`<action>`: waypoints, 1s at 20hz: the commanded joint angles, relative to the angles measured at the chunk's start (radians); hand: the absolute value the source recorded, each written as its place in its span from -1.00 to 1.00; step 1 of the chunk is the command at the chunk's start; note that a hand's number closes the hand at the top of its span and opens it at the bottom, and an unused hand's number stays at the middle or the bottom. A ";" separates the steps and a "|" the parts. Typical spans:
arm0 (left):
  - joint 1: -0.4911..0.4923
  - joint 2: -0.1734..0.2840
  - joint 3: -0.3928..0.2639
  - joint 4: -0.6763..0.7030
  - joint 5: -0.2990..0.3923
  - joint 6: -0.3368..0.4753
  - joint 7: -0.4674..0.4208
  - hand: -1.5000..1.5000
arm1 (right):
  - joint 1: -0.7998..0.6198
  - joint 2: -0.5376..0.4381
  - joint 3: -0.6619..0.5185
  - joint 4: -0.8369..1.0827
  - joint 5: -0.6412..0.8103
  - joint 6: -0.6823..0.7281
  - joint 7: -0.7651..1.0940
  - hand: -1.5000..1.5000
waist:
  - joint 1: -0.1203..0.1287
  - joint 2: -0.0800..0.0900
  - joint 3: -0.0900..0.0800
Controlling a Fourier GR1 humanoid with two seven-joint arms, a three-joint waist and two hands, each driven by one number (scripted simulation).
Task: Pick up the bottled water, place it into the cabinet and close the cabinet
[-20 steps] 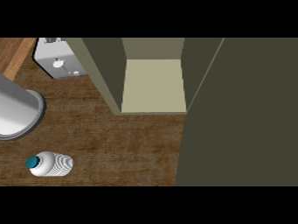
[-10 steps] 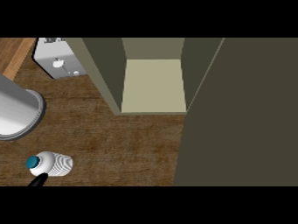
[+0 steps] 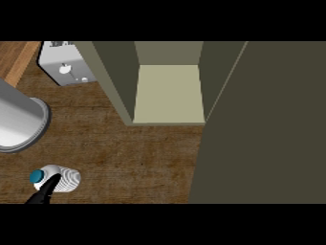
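The bottled water (image 3: 58, 177), white with a teal cap, stands upright on the wooden counter at the lower left. A small black part of my left hand (image 3: 42, 192) rises from the lower edge and touches the bottle's near side; the rest of the hand is out of view. The cabinet (image 3: 116, 86) stands open at the top centre, showing a pale bare shelf (image 3: 169, 93). Its dark door (image 3: 271, 124) is swung wide and fills the right side. My right hand does not show.
A large grey cylinder (image 3: 10, 119) reaches in from the left edge, just above the bottle. A white boxy fixture (image 3: 63, 69) sits at the top left, beside the cabinet's left wall. Brown counter (image 3: 123, 153) lies between bottle and cabinet.
The black part of my left hand has come up from the lower edge and now touches the bottle. The bottle, cabinet and door have not moved.
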 commanded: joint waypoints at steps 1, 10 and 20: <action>-0.033 -0.040 0.026 0.118 0.086 -0.042 -0.113 -1.00 | 0.019 -0.031 0.048 -0.099 0.146 -0.019 0.035 -1.00 | -0.001 -0.001 0.000; -0.115 -0.041 0.164 0.373 0.312 -0.220 -0.342 -1.00 | -0.022 -0.049 0.065 -0.116 0.155 -0.059 0.072 -1.00 | -0.003 0.000 -0.001; -0.204 -0.042 0.058 0.583 0.496 -0.115 -0.584 -1.00 | -0.052 -0.078 -0.009 -0.115 0.098 -0.070 0.077 -1.00 | 0.000 0.003 0.001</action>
